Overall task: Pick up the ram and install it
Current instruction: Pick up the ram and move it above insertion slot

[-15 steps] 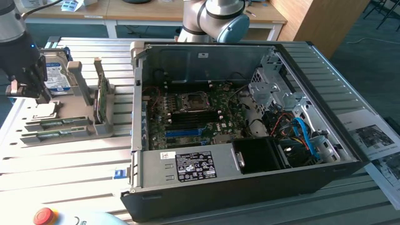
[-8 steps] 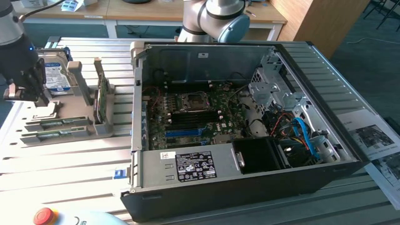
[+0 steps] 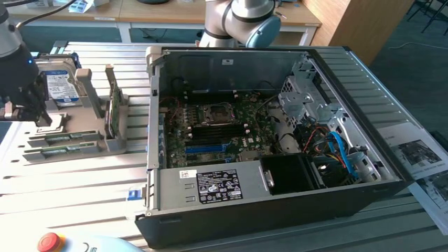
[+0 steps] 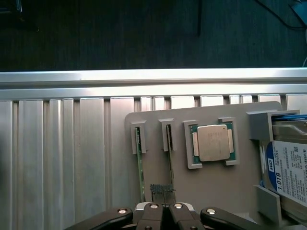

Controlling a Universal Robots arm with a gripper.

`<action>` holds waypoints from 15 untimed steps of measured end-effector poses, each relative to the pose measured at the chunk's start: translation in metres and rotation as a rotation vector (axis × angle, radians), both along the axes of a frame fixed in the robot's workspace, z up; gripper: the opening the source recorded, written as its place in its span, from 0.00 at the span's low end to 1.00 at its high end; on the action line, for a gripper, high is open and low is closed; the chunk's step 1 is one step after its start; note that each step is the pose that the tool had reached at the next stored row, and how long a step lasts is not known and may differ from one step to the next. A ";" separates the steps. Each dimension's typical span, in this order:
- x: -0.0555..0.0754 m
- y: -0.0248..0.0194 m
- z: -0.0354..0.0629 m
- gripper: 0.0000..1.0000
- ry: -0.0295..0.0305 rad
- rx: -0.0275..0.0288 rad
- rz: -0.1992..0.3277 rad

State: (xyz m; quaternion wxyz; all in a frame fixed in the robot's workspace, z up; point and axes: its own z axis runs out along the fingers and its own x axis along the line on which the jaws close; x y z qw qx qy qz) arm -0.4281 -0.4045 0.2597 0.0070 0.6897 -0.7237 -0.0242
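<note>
Two rams stand on edge in slots of a grey fixture plate. One ram is a thin green strip. The other ram runs under my fingertips. My gripper hovers over the end of that second ram, shut, with nothing seen between its pads. In the exterior view the gripper hangs over the fixture at the far left, just beyond the two rams. The open computer case lies to the exterior view's right, with the motherboard and its memory slots exposed.
A processor chip sits in a frame beside the rams, and a blue-labelled hard drive stands past it. A green board stands upright in a holder. A red stop button is at the front. Papers lie at the exterior view's right.
</note>
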 end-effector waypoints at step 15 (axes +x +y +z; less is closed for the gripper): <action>0.000 -0.0197 0.0000 0.17 0.0000 0.0000 0.000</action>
